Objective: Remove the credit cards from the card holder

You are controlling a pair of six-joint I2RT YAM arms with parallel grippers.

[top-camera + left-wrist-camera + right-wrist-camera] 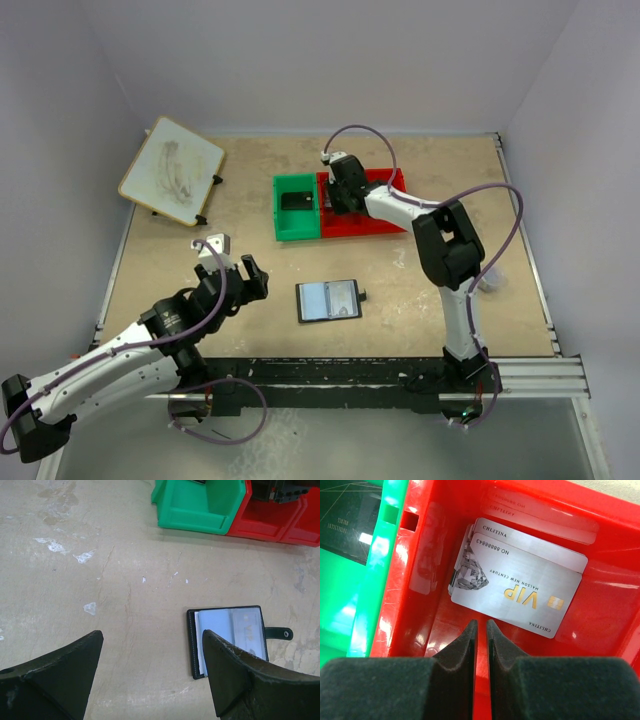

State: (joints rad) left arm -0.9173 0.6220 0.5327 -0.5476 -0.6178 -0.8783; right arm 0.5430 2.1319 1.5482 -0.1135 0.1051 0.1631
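The card holder (328, 300) lies open on the table, pale blue inside, its black tab (280, 633) pointing right. A pale card marked VIP (247, 627) shows in its right pocket. My left gripper (235, 265) hovers open to its left; in the left wrist view the gripper (152, 635) spans bare table and its right finger (240, 675) covers the holder's near corner. My right gripper (481, 622) hangs inside the red bin (600, 605), all but shut, nothing in the thin slit. Just beyond it lie two stacked silver credit cards (520, 587). A dark card (345, 520) lies in the green bin (375, 580).
The green bin (297, 225) and red bin (375, 225) stand side by side at the back middle. A framed white board (172, 170) lies at the back left. A small clear object (487, 283) sits by the right arm. White walls close in the table.
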